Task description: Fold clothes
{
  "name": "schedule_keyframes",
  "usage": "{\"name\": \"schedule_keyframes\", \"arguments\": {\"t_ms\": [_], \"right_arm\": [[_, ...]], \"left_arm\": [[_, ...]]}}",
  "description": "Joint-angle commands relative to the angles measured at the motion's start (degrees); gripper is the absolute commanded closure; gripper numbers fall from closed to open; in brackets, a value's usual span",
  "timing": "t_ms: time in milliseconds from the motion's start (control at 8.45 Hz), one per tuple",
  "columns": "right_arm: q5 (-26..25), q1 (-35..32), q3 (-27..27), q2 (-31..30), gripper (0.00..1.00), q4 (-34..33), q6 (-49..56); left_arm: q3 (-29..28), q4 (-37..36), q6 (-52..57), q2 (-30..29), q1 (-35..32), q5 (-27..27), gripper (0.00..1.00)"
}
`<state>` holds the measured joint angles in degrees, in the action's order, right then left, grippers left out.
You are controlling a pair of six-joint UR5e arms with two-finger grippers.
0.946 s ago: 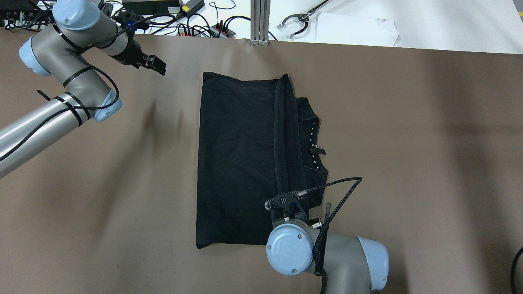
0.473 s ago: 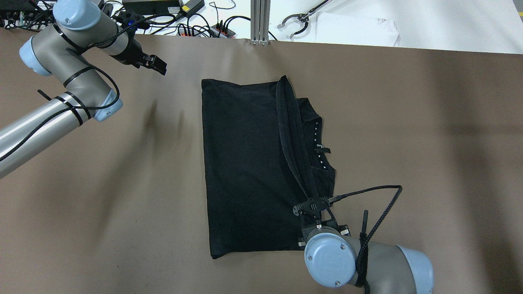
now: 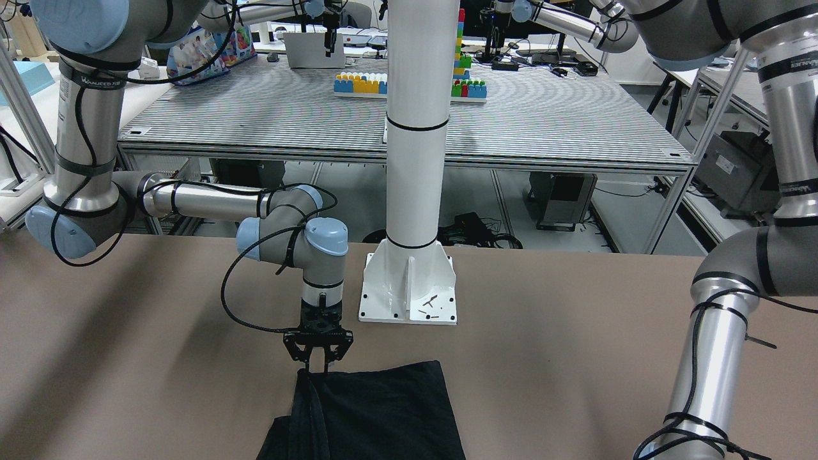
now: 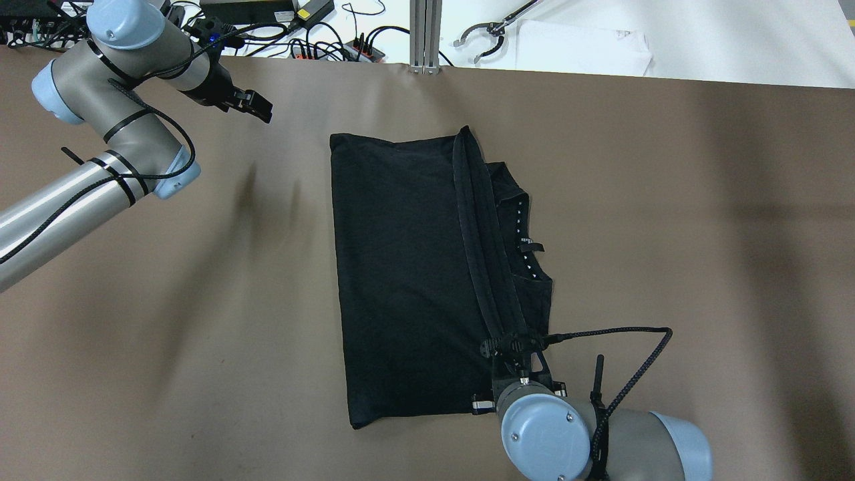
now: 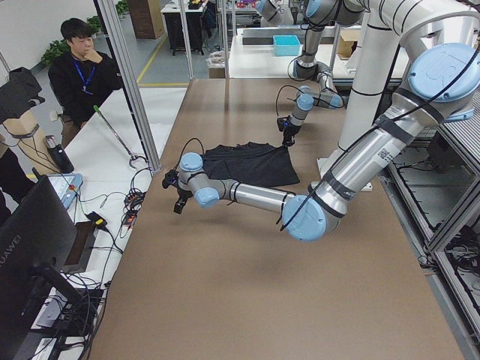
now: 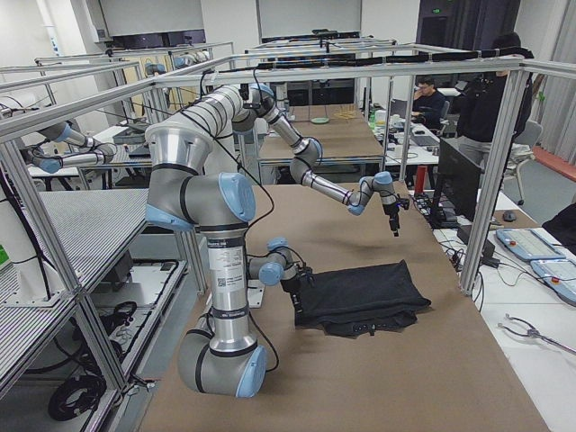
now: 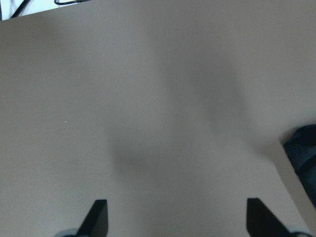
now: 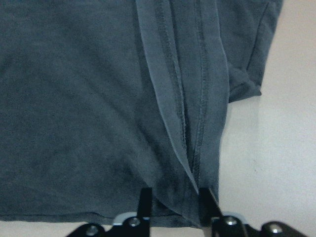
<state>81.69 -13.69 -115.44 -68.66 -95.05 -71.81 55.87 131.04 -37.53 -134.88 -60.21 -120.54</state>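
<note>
Releasing the hem of the plain black soft-fabric garment point(image 4: 401, 267) at lower centre, the right gripper point(image 4: 509, 346) has dragged it rightward, tensioning the fold, while the left gripper point(image 4: 262, 110) idles wide open, upper left.

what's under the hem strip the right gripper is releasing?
More of the black garment: a lower layer with white-dotted trim pokes out beside the right gripper. The table beneath is covered.

A robotics lab is indicated: further robot arms point(image 6: 54, 148) are mounted at neighbouring benches, aluminium framing point(image 6: 494, 171) is erected beside the tabletop point(image 4: 668, 200), and a monitor point(image 5: 30, 247) is placed alongside.
</note>
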Motion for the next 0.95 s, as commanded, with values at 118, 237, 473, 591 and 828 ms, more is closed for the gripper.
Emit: {"name": "schedule_keyframes", "arguments": {"t_ms": [118,237,473,591,828], "right_arm": [[0.40,-8.17,7.91,9.38,0.07,-0.14,2.35],[0.66,-9.32,11.35,10.81,0.07,0.04,5.42],[0.75,-9.60,14.53,10.91,0.07,0.13,10.53],[1.71,-9.51,14.72,10.91,0.08,0.04,10.72],[6.01,-9.07,15.07,10.82,0.08,-0.23,10.73]], "left_arm": [[0.03,0.00,0.00,0.06,0.17,-0.05,0.00],[0.03,0.00,0.00,0.06,0.18,-0.05,0.00],[0.03,0.00,0.00,0.06,0.26,-0.05,0.00],[0.03,0.00,0.00,0.06,0.26,-0.05,0.00],[0.03,0.00,0.00,0.06,0.26,0.04,0.00]]}}
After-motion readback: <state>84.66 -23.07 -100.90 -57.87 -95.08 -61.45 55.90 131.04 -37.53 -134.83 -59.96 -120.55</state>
